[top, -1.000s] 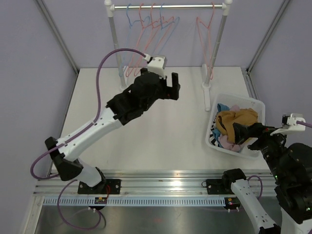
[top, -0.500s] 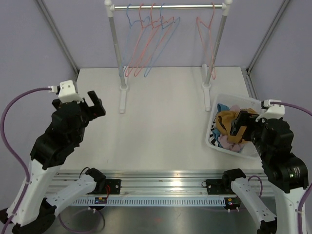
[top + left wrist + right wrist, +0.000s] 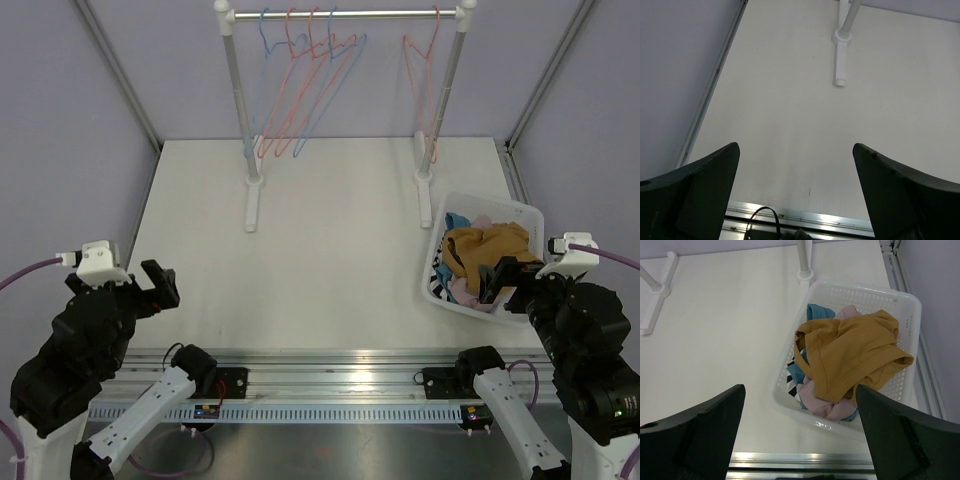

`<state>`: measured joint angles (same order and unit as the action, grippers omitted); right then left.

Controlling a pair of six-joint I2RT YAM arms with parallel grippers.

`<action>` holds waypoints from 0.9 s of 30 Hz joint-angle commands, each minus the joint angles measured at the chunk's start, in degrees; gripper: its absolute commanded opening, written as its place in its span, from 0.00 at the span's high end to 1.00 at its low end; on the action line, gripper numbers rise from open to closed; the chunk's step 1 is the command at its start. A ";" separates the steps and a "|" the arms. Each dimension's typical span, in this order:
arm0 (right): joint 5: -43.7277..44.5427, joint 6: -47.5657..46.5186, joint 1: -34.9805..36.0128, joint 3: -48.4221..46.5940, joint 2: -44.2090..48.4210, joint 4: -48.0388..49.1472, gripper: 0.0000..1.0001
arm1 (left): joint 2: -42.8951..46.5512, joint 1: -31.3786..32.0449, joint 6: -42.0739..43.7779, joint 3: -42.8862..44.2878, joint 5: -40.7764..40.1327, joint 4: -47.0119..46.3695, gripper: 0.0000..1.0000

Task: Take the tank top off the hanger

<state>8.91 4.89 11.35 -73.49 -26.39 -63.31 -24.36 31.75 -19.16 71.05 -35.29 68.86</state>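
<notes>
mostly, the mustard tank top (image 3: pixel 850 352) covers other clothes (image 3: pixel 815 312) in the basket (image 3: pixel 865 290).

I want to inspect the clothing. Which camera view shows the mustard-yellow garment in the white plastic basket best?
The right wrist view: the mustard-yellow garment lies large and uncovered on top of the pile in the white plastic basket. The top external view shows it small. The left wrist view does not show it.

A robotics lab enclosure is shown. A white table (image 3: pixel 340 250) is bounded by plain lilac panels (image 3: pixel 55 150) and aluminium struts (image 3: pixel 115 70).
</notes>
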 commanded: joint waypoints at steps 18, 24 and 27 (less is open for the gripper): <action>-1.35 0.30 0.16 0.98 -2.87 3.45 0.00 | 5.55 -0.19 2.28 -1.87 2.77 -1.44 0.01; -1.61 0.83 0.25 2.83 -3.67 5.12 0.01 | 5.38 -0.19 2.46 -3.54 2.77 -2.76 0.01; -1.61 1.35 0.16 3.97 -3.58 6.09 0.00 | 5.46 -0.19 2.72 -4.16 2.16 -3.38 0.01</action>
<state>7.84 5.43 11.35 -70.37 -29.34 -60.69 -19.20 31.75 -17.76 67.35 -33.30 69.23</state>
